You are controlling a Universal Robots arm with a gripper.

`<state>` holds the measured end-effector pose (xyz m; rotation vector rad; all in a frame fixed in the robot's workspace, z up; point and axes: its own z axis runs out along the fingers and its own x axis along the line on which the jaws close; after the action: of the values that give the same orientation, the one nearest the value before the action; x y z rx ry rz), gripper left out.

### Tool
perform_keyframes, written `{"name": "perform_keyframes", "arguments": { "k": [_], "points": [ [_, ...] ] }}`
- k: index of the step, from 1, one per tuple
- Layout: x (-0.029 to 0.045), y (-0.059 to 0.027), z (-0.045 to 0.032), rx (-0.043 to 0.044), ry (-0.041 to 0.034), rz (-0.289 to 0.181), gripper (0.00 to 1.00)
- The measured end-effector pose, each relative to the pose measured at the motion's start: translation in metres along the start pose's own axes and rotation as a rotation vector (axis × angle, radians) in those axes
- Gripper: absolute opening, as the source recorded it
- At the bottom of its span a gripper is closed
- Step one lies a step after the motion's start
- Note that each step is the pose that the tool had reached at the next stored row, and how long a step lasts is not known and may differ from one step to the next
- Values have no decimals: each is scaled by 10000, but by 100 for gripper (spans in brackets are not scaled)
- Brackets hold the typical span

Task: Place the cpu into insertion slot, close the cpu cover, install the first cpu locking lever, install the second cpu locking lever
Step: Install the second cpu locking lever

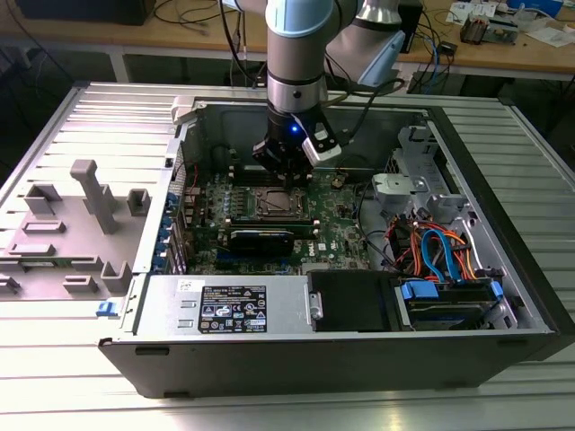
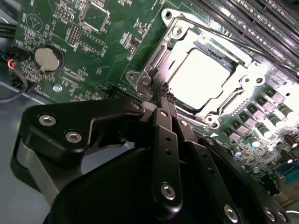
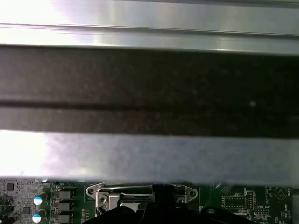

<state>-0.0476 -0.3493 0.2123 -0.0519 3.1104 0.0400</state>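
The cpu (image 2: 200,77) lies flat in the socket on the green motherboard, its silver top glaring under the light. The cpu cover (image 2: 154,63) lies down around it as a silvery frame. My gripper (image 2: 164,94) is shut, its two black fingers pressed together with nothing visible between them, and its tips are at the socket's edge beside the cover's corner. In the exterior view the gripper (image 1: 286,173) hangs straight down over the far side of the socket (image 1: 278,204) inside the open computer case. The first wrist view shows the socket frame (image 3: 110,196). I cannot make out how the locking levers stand.
Memory slots (image 2: 261,28) run close along one side of the socket. A coin battery (image 2: 48,58) sits on the board. A black heatsink block (image 1: 260,239) lies in front of the socket. Drive cables (image 1: 440,251) fill the case at the exterior view's right. A grey fixture tray (image 1: 72,224) sits outside the case.
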Motion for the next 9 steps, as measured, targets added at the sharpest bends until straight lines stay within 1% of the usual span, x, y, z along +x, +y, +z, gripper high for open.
{"name": "perform_keyframes", "arguments": {
  "k": [6, 8, 9],
  "points": [
    [0, -8, 0, 1, 1, 0, 11],
    [1, -38, -1, 1, 0, 0, 11],
    [1, -38, -1, 1, 0, 0, 11]
  ]
}}
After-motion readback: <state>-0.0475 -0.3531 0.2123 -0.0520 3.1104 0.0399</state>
